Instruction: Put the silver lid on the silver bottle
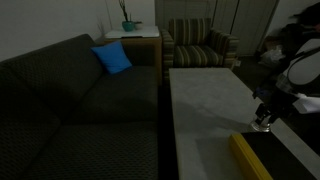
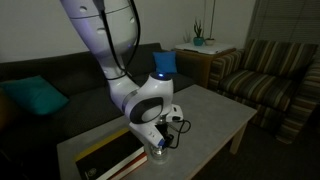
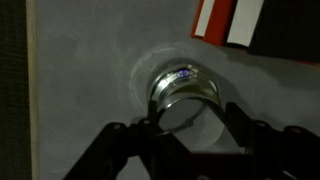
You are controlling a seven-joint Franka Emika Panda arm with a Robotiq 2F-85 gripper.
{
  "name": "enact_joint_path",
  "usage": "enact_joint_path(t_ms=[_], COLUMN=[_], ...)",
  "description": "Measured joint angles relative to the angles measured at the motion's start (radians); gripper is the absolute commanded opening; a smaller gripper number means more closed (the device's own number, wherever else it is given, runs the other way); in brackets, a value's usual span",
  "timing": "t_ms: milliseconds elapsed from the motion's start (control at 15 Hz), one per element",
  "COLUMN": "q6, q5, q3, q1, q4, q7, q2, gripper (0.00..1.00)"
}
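Note:
My gripper [image 3: 190, 118] is shut on the round silver lid [image 3: 185, 112], one finger on each side of it. The silver bottle [image 3: 183, 85] stands upright on the grey table [image 3: 80, 90] directly under the lid, and only its shiny rim and wall show. I cannot tell whether the lid touches the bottle. In both exterior views the gripper [image 1: 262, 120] [image 2: 160, 138] hangs low over the table with the silver bottle [image 2: 161, 150] just below it.
A flat yellow, red and black stack of books [image 1: 250, 158] [image 2: 105, 160] [image 3: 232, 22] lies on the table close to the bottle. A dark sofa [image 1: 70, 100] with a blue cushion [image 1: 112, 58] runs along the table. A striped armchair [image 1: 195, 42] stands beyond it.

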Motion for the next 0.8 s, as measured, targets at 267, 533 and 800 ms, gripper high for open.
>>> enact_joint_path(t_ms=[267,533,800], q6=[-0.003,-0.039,-0.097], q5=[0.001,0.002,0.01], q3=[0.001,0.011,0.016], q1=[-0.002,-0.01,-0.015], q4=[0.0,0.007,0.028], q7=[0.0,-0.004,-0.01], q2=[0.0,0.001,0.019], gripper=[0.43,0.43,0.43])
